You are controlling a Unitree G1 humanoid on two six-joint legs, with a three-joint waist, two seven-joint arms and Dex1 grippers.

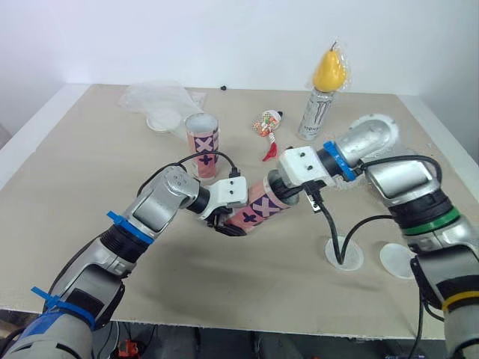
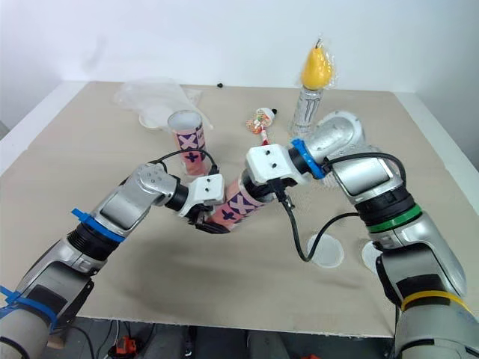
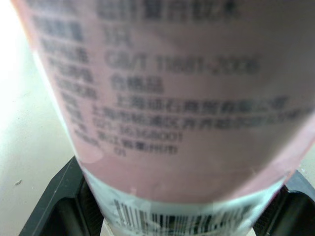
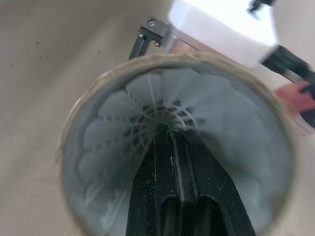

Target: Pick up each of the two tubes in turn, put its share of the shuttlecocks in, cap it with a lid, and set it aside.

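Observation:
A pink tube [image 1: 260, 207] with purple crosses is held tilted just above the table, its open mouth facing right. My left gripper [image 1: 227, 222] is shut on its lower end; black fingers [image 3: 51, 209] flank the tube [image 3: 172, 98] in the left wrist view. My right gripper [image 4: 161, 132] reaches into the tube's mouth, fingers pressed together, their tips at the centre of a white shuttlecock [image 4: 123, 128] seated inside. A second matching tube [image 1: 202, 143] stands upright and open behind. Two white lids [image 1: 343, 254] [image 1: 397, 260] lie flat at the front right.
A crumpled clear bag [image 1: 161, 96] with another white lid [image 1: 162, 120] lies at the back left. A drink can [image 1: 313, 116] topped by a yellow pear shape [image 1: 330, 71] stands at the back right. A small patterned ornament [image 1: 267, 124] lies near it.

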